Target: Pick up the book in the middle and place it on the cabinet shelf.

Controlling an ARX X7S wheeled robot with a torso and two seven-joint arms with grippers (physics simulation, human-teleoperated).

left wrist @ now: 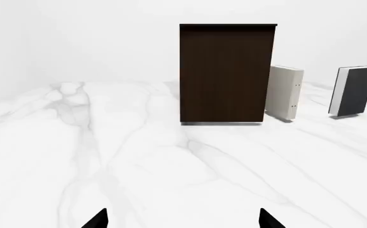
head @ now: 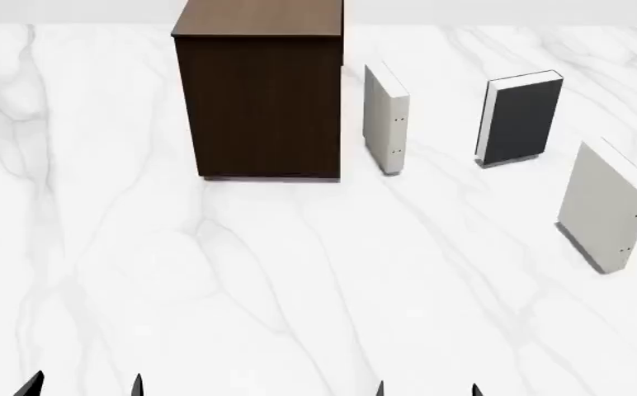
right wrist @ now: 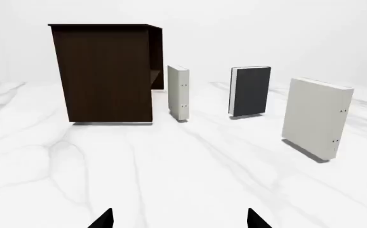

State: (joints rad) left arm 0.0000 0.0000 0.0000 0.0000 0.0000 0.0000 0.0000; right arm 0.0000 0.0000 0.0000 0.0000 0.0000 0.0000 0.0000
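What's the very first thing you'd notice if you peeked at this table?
The big dark-brown cabinet stands out first, tall at the back left of the white marble table. To its right three books stand upright: an off-white book close beside it, the dark grey book in the middle, and another off-white book nearest the robot on the right.

Both claws — left (head: 84, 384), right (head: 427, 388) — agape, empty

Only the black fingertips of the left hand (head: 83, 385) and right hand (head: 427, 388) showed at the head view's near edge. The far end of the dark-brown wooden cabinet's (head: 259, 99) lighter top was cropped there. The cabinet's interior stayed mostly hidden.
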